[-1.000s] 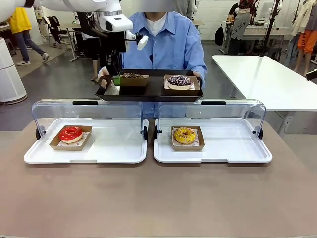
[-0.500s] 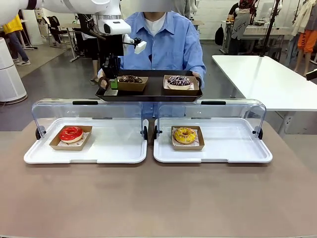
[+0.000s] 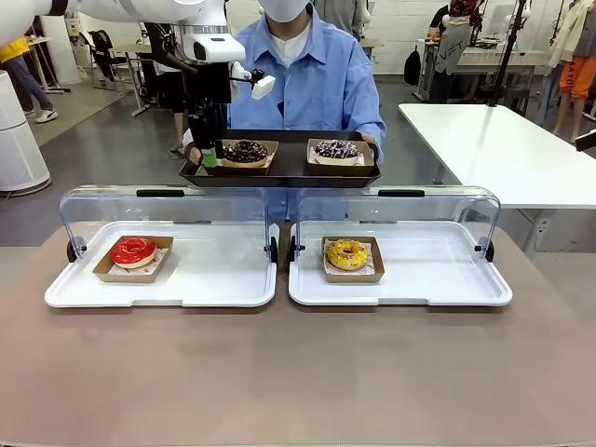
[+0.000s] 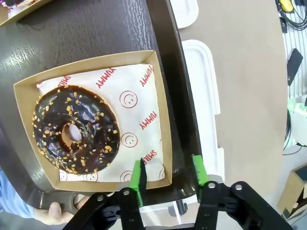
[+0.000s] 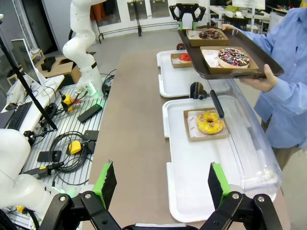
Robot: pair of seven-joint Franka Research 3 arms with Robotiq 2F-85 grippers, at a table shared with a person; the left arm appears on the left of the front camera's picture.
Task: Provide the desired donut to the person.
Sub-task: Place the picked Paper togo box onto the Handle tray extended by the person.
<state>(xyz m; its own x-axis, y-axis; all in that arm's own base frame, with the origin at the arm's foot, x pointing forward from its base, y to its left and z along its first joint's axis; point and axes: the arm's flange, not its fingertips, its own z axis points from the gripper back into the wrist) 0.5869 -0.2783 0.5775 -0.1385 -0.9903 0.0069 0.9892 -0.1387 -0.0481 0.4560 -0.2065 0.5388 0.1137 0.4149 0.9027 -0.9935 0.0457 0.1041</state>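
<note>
The person point(image 3: 312, 79) in a light blue shirt holds a black tray point(image 3: 279, 175) over the table's far side. On it a chocolate donut point(image 3: 245, 151) with nut bits lies flat in its cardboard box point(image 4: 163, 124), beside a sprinkled donut point(image 3: 336, 149) in another box. My left gripper point(image 3: 207, 154) hangs open over the tray's left end. In the left wrist view the left gripper point(image 4: 168, 178) has its green pads apart, one over the box's edge and one past the tray's rim. My right gripper point(image 5: 162, 184) stands wide open, holding nothing, well back from the trays.
Two white display trays lie on the brown table with their clear lids point(image 3: 168, 200) raised. The left one point(image 3: 214, 279) holds a red donut point(image 3: 133, 251), the right one point(image 3: 438, 275) a yellow donut point(image 3: 347, 253). A white table point(image 3: 503, 149) stands at the back right.
My left gripper has opened and let go of the chocolate donut's box, which now rests flat on the person's tray. The right arm has not moved.
</note>
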